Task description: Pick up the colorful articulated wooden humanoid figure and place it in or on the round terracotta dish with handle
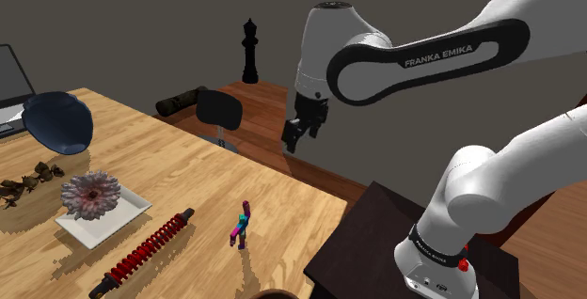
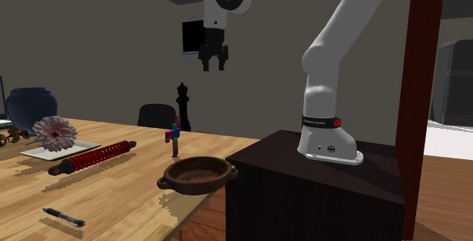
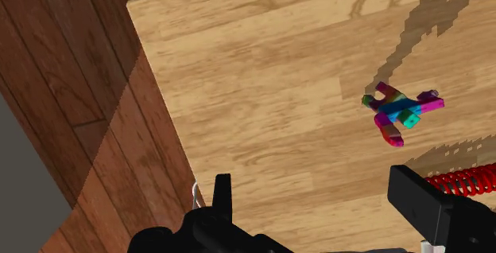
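Claw state: claw (image 3: 314, 189) fingers stand apart; nothing btwn them, no contact w/ any obj.
Claw pos.: hangs high over light wood table (image 1: 188, 170), near its edge, aimed down.
Figure: multicolour jointed figure (image 1: 241, 224) stands upright on table, well below claw, offset toward the finger nearer the roller; not btwn fingers.
Dish: brown round dish (image 2: 197, 176) w/ small side handles, on table corner just beside dark stand (image 2: 303, 179); well below claw, farther from it than figure; apart from figure.
Roller: red ribbed roller (image 1: 143, 252) w/ black ends, flat on table, same side of claw as figure, near figure, not touching it.
Plate: white plate (image 1: 118, 220) w/ pale pink flower (image 1: 90, 194); past roller, well apart from claw.
Vase: dark blue vase (image 1: 58, 123), farther still from claw.
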Available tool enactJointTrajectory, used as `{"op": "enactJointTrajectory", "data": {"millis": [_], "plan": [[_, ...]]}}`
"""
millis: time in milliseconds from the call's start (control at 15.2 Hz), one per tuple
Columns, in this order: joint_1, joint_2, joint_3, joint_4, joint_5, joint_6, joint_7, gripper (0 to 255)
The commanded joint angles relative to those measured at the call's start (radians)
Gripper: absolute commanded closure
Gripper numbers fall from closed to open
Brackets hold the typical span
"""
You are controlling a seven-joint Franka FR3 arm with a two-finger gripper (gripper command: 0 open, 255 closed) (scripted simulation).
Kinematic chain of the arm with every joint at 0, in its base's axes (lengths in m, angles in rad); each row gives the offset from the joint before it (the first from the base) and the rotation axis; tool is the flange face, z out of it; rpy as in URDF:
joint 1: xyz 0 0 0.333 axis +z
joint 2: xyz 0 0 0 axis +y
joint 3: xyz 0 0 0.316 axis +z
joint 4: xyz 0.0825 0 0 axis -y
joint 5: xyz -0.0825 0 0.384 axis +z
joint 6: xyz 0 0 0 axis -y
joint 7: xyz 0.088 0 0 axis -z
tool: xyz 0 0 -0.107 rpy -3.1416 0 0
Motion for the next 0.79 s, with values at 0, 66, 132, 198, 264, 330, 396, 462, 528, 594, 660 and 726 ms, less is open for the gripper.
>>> {"op": "enactJointTrajectory", "data": {"millis": [0, 66, 132, 198, 264, 330, 396, 462, 528, 594, 660, 726], "plan": [[0.002, 0.058, 0.029, 0.0, 0.005, 0.059, 0.039, 0], [0.002, 0.089, 0.045, 0.003, 0.005, 0.087, 0.059, 0], [0.002, 0.121, 0.061, 0.007, 0.003, 0.114, 0.081, 0], [0.001, 0.155, 0.076, 0.013, 0.0, 0.141, 0.103, 0], [0.0, 0.189, 0.092, 0.021, -0.006, 0.168, 0.126, 0], [-0.002, 0.225, 0.107, 0.029, -0.013, 0.193, 0.15, 0], [-0.004, 0.262, 0.123, 0.039, -0.023, 0.219, 0.175, 0], [-0.006, 0.299, 0.137, 0.051, -0.036, 0.243, 0.201, 0], [-0.008, 0.338, 0.151, 0.064, -0.051, 0.266, 0.229, 0], [-0.009, 0.377, 0.164, 0.078, -0.07, 0.288, 0.258, 0], [-0.01, 0.417, 0.176, 0.094, -0.091, 0.309, 0.289, 0], [-0.011, 0.458, 0.187, 0.111, -0.115, 0.328, 0.32, 0]]}}
